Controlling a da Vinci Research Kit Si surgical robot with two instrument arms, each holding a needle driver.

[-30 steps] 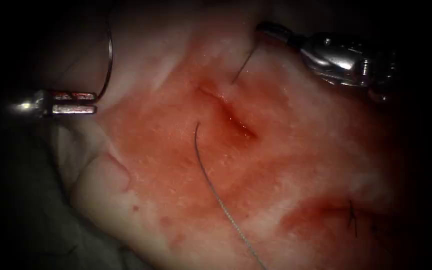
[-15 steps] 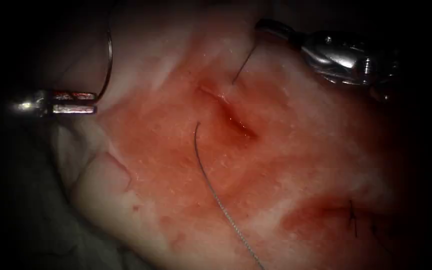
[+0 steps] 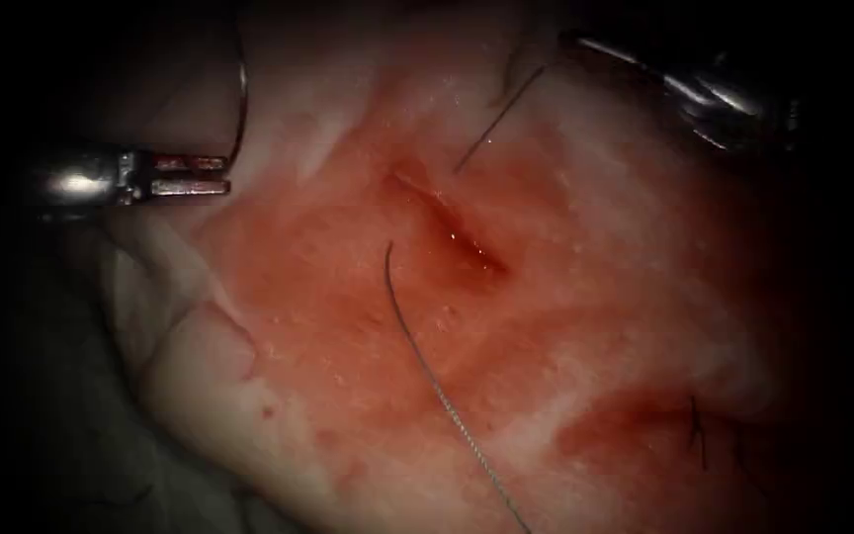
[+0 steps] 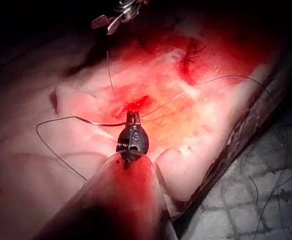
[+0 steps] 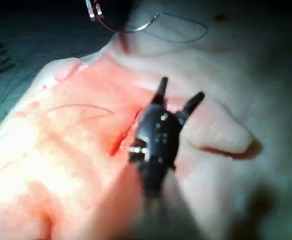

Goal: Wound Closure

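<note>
The left tool (image 3: 212,174) grips the curved needle (image 3: 242,104) near 1 end, out of the tissue (image 3: 585,326) left of the cut (image 3: 452,222), while the right tool (image 5: 178,97) stands open, empty, with thread (image 3: 437,386) lying across the tissue.

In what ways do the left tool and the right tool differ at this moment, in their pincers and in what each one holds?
The left tool's pincer is shut on the needle, near one end of its curve; the right tool's pincer stands open and holds nothing. The left tool lies on the left side of the cut, the right tool on its right side. The needle, held by the left tool, is out of the tissue. Both tools are above the tissue without touching the cut.
</note>
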